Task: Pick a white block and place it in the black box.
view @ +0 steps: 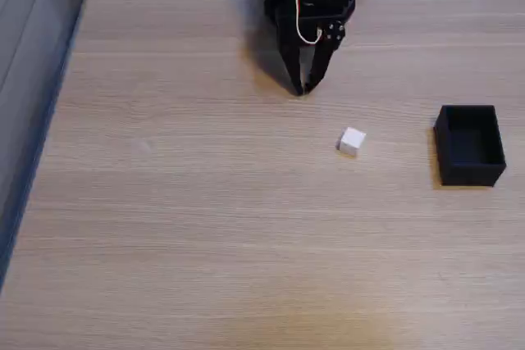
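One arm is reaching in from the far edge of the table (205,227) in the fixed view, its black gripper (302,88) pointing down with the fingertips meeting at the wood. The jaws are drawn together at the tips and are gripping nothing. The block (351,141) is lying on the table nearer the camera than the gripper and a little to its right, apart from the fingertips. The box (469,145) is sitting farther right of the gripper, well beyond the block, its open top facing up. A white cable (300,6) is looping over the arm's body above the gripper.
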Available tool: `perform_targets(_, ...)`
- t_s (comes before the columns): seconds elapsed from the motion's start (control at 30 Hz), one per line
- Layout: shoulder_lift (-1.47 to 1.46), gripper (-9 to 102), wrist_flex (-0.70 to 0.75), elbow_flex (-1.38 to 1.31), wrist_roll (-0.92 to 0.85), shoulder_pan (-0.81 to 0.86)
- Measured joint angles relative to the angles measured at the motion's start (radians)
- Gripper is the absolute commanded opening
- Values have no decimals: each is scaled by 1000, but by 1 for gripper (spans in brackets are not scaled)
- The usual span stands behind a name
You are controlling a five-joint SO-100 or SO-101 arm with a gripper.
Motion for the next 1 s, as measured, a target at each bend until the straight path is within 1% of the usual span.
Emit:
perform_targets(0.17, -71, 6, -17, -21, 8, 2)
perform_targets(0.37, -189, 8, -29, -110, 44, -23)
perform_targets(0.57, -316, 15, -35, -224, 84, -57)
perform_targets(0.6, -344, 19, -35, -244, 94, -69)
perform_targets(0.7, -425, 22, -44, -308, 137, -109)
perform_targets(0.8, -508, 23, -55, -370, 170, -146)
perform_targets(1.0, -652, 24, -121, -469, 262, -235)
